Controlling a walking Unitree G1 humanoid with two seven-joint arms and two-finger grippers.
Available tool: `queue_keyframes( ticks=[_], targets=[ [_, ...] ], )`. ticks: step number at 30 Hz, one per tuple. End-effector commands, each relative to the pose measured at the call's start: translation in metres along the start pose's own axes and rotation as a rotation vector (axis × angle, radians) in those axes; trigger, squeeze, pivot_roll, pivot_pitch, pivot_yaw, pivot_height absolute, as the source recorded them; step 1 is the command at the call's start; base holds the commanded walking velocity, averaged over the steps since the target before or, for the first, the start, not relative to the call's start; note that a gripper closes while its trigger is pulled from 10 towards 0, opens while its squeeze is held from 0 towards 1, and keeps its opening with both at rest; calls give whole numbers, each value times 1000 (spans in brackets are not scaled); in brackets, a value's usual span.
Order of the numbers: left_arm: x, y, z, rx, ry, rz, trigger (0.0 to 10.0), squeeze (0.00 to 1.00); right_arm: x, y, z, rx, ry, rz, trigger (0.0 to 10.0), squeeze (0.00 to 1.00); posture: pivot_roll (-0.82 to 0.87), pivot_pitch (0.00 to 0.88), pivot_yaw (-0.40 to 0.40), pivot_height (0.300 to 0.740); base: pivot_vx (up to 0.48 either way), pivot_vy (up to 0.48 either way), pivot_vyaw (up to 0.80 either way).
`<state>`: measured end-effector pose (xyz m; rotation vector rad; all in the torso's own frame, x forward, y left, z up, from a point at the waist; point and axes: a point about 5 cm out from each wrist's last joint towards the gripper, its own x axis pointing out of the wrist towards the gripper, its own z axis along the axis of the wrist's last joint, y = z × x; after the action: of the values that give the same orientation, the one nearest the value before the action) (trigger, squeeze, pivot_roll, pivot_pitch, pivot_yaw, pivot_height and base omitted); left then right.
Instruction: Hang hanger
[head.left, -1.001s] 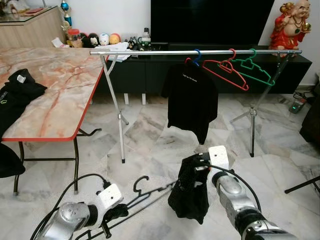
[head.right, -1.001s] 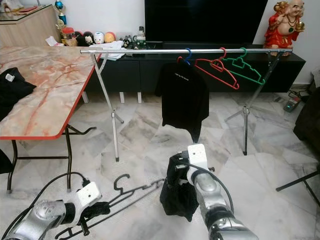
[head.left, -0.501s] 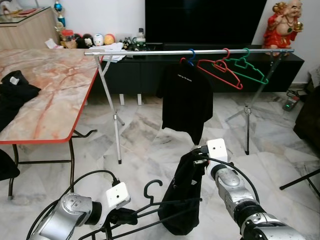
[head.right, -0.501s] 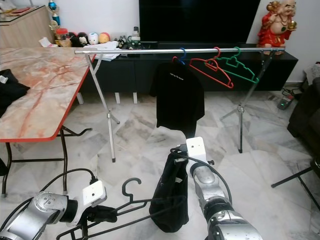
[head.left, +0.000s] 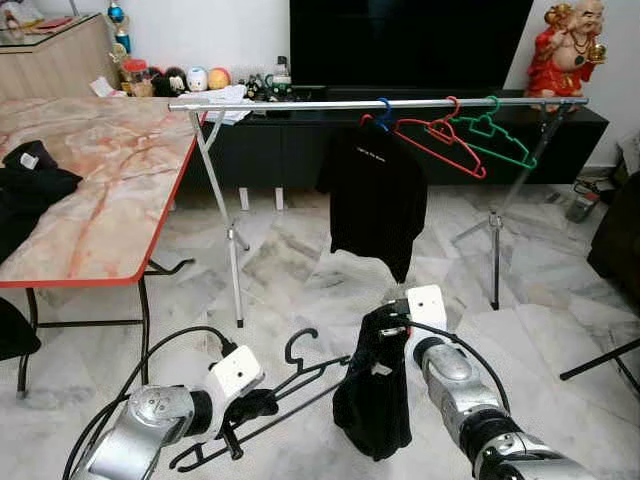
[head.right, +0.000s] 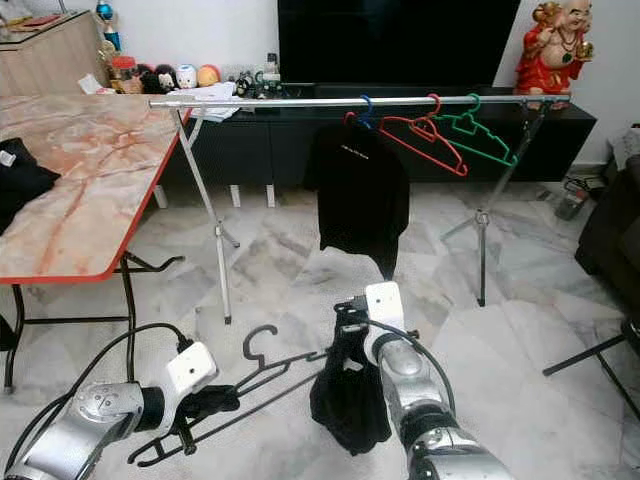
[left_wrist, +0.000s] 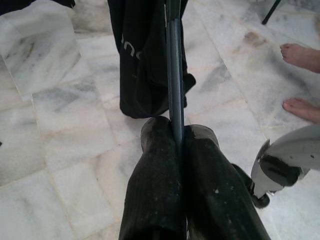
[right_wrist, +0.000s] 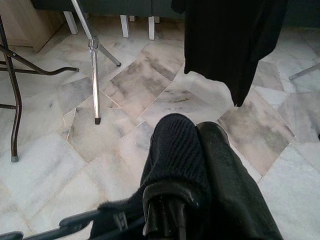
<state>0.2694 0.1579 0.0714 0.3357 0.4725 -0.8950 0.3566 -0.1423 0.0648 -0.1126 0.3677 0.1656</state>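
A black hanger (head.left: 300, 372) slants low over the marble floor, hook (head.left: 299, 343) up. My left gripper (head.left: 255, 405) is shut on its upper bar; the left wrist view shows the fingers (left_wrist: 157, 190) pinching that bar (left_wrist: 174, 100). My right gripper (head.left: 385, 322) is shut on a black garment (head.left: 375, 405) that droops from the hanger's far end; its fingers (right_wrist: 220, 170) are wrapped in the fabric. Beyond stands the silver rail (head.left: 300, 104) with a black T-shirt (head.left: 378, 200), a red hanger (head.left: 440, 140) and a green hanger (head.left: 497, 140).
A marble-topped table (head.left: 110, 200) with black clothes (head.left: 30, 190) stands to my left. The rail's legs (head.left: 232, 240) and a black TV cabinet (head.left: 280, 150) lie ahead. A dark seat (head.left: 618, 240) is at the right. A person's bare feet (left_wrist: 301, 55) are close to me.
The left gripper has risen a little with the hanger, whose hook now tips further right. The garment hangs shorter and more bunched under the right gripper.
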Motion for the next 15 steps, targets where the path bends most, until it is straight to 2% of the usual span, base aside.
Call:
queue_keyframes(
  ticks=[1,4,6,10,12,15],
  targets=[
    [-1,3,1,-19,-22,26,10000,0,1,-1,9,30,-38,-7,10000,0,72,22,-30,740,0,0,0],
    [2,2,0,-32,-31,41,10000,0,2,1,9,73,-37,-3,10000,0,71,22,-31,740,0,0,0],
    [6,2,1,-49,-51,76,10000,0,2,6,8,138,-31,5,10000,0,77,19,-33,740,0,0,0],
    [8,5,0,-70,-65,136,10000,0,1,10,1,189,-9,-9,10000,0,78,19,-34,740,0,0,0],
    [8,5,0,-73,-67,132,10000,0,1,10,-3,210,9,-13,10000,0,78,19,-34,740,0,0,0],
    [8,6,0,-76,-69,134,10000,0,0,11,-6,310,28,-2,10000,0,86,17,-36,740,0,0,0]
  ],
)
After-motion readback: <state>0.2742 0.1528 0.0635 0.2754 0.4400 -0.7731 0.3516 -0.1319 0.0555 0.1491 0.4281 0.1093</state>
